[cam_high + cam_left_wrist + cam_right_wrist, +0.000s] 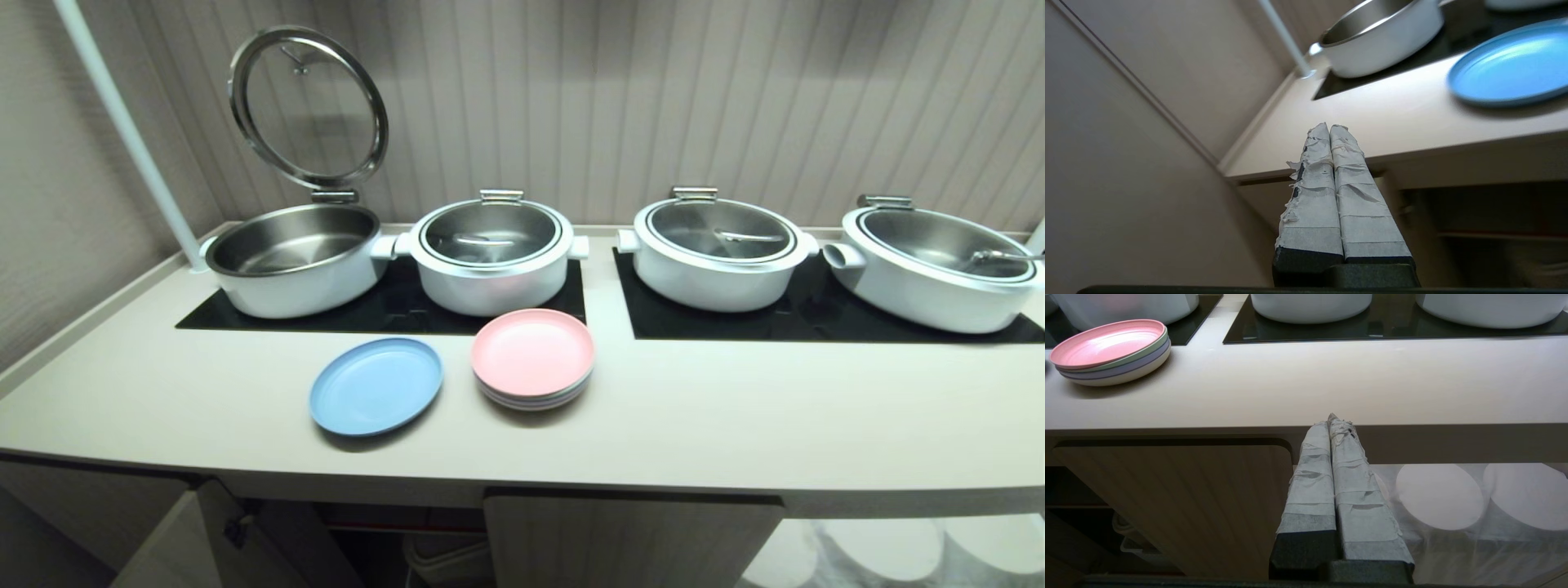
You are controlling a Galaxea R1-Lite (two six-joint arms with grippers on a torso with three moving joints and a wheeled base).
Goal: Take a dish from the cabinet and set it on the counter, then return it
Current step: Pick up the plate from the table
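Clenched, tape-wrapped left pincer [1329,130] and right pincer [1331,420], both empty, below the surface [735,425] edge.
Blue dish [375,385] flat on the surface, just beside pink-topped plate stack [532,358]; cabinet [629,539] door ajar underneath.

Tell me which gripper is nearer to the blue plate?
Left. The left gripper, shut, sits below the counter edge, with the blue plate close by. The right gripper, also shut, is farther along, beyond the pink stack.
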